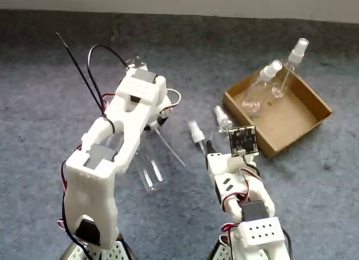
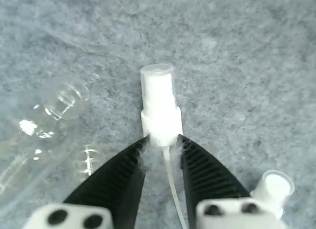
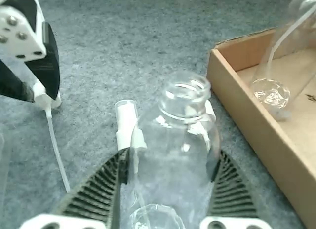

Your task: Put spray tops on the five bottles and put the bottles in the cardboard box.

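- Two capped bottles (image 1: 257, 94) stand in the cardboard box (image 1: 291, 117) at the right of the high view, both with spray tops on.
- In the left wrist view the left gripper (image 2: 163, 140) pinches a spray top (image 2: 159, 103) at its collar. The fingers are closed on it, and the dip tube (image 2: 173, 189) runs back between them.
- That view also shows an uncapped bottle (image 2: 54, 108) lying on its side just beside the pinched top, and a loose spray top (image 2: 274, 187) near one finger.
- The high view shows the pinch just beside the left arm's body. The tube pokes out toward the middle, and clear bottles (image 1: 148, 170) lie beneath the arm; how many is hard to tell.
- In the right wrist view the right gripper (image 3: 172, 160) clamps an open bottle (image 3: 180, 135), one finger on each side of the body. The mouth is bare and points away from the wrist.
- In the high view the camera board (image 1: 242, 139) covers that grip. The right wrist view shows another top (image 3: 126, 120) just behind the held bottle, the box wall near beside it, and the base of a boxed bottle (image 3: 270, 93).
- The right wrist view also catches the left gripper farther off, with its top's tube hanging to the floor.
- The surface is grey short-pile carpet (image 1: 50, 75) throughout.
- A pale strip (image 1: 224, 2) runs along the far edge in the high view; cannot tell what it is.
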Robot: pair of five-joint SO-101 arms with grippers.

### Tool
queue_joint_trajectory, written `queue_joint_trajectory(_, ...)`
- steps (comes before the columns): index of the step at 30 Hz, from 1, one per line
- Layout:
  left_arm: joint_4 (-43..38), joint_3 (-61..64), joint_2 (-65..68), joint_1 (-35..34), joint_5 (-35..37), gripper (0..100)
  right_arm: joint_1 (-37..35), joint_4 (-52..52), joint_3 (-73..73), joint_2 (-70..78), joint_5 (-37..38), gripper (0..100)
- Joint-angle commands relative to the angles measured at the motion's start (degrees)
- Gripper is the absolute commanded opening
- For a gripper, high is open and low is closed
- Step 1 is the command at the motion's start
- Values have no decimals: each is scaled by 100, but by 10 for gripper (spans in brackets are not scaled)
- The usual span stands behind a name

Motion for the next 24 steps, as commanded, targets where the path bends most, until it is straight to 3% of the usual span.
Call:
queue_joint_trajectory(1, 9, -251, -66, -40, 18, 21, -84, -101, -40, -31, -9, 107)
queue_joint_trajectory(10, -413, -251, -101, -40, -9, 24, -84, -101, -40, -31, -9, 107)
queue_joint_trajectory(13, -378, -251, -110, -66, -651, 31, -101, -101, -40, -31, -9, 107)
queue_joint_trajectory(16, -378, -242, -101, -92, -870, 89, -101, -101, -40, -31, -9, 107)
queue_joint_trajectory(24, -114, -224, -75, -101, -642, 303, -101, -101, -40, -31, -9, 107)
